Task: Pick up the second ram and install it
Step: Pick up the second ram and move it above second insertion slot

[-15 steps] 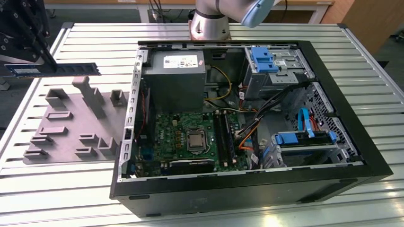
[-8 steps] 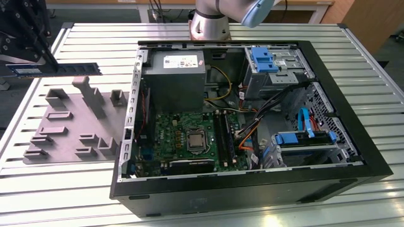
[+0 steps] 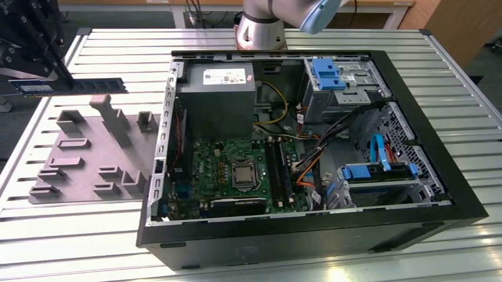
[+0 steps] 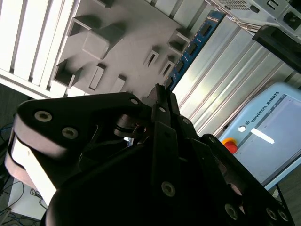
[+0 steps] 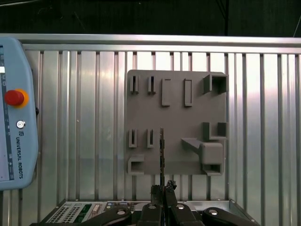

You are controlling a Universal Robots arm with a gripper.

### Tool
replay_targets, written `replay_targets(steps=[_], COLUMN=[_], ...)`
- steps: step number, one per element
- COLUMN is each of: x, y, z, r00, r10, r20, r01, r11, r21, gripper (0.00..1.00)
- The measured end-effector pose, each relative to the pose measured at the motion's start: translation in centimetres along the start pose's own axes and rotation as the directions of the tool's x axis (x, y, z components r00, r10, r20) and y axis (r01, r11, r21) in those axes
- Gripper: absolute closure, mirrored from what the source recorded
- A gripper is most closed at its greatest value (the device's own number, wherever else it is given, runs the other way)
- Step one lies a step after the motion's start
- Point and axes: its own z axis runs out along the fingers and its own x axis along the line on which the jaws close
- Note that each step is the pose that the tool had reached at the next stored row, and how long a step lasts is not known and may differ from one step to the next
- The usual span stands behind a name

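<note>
Pick-up done, transfer in hand. The gripper [image 3: 63, 81] is clamped on the ram [image 3: 98, 86], its fingers pressed together near the middle of the stick. It holds the stick in the air at the exterior view's left, above the far edge of the grey fixture [image 3: 86, 147] and well apart from the open case [image 3: 314, 235].

In the first wrist view the ram [image 5: 162, 150] is seen edge-on, a thin line running out from the fingertips over the fixture's pockets. It appears clear of them.

By judgement, installation is not yet begun. It calls for carrying the stick over the case wall, lining its long edge with a black slot [image 3: 278, 170] on the motherboard [image 3: 227, 164], and pressing straight down.

The ram is a long, narrow, dark blue board. The second wrist view shows black chips in a row along its face [image 4: 190, 51]. It is held level, long edge down.
</note>
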Motion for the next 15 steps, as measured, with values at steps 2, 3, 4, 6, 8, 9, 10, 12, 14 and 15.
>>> replay_targets(steps=[2,3,4,6,8,9,10,12,14,15], x=[0.0,0.0,0.0,0.0,0.0,0.0,0.0,0.0,-0.01,-0.01], y=[-0.05,-0.07,-0.08,-0.13,-0.17,-0.2,-0.23,-0.29,-0.36,-0.38], z=[0.0,0.0,0.0,0.0,0.0,0.0,0.0,0.0,0.0,-0.01], r00=[1.0,1.0,1.0,1.0,1.0,1.0,1.0,1.0,1.0,1.0], r10=[0.0,0.0,0.0,0.0,0.0,0.0,0.0,0.0,0.0,0.0], r20=[0.0,0.0,0.0,0.0,0.0,0.0,0.0,0.0,0.0,0.0], r01=[0.0,0.0,0.0,0.0,0.0,0.0,0.0,0.0,0.0,0.0], r11=[1.0,1.0,1.0,1.0,1.0,1.0,1.0,1.0,1.0,1.0], r21=[0.0,0.0,0.0,0.0,-0.0001,0.0,0.0,0.0,0.0,-0.0001], gripper=[0.86,0.86,0.86,0.86,0.86,0.86,0.86,0.86,0.86,0.86])
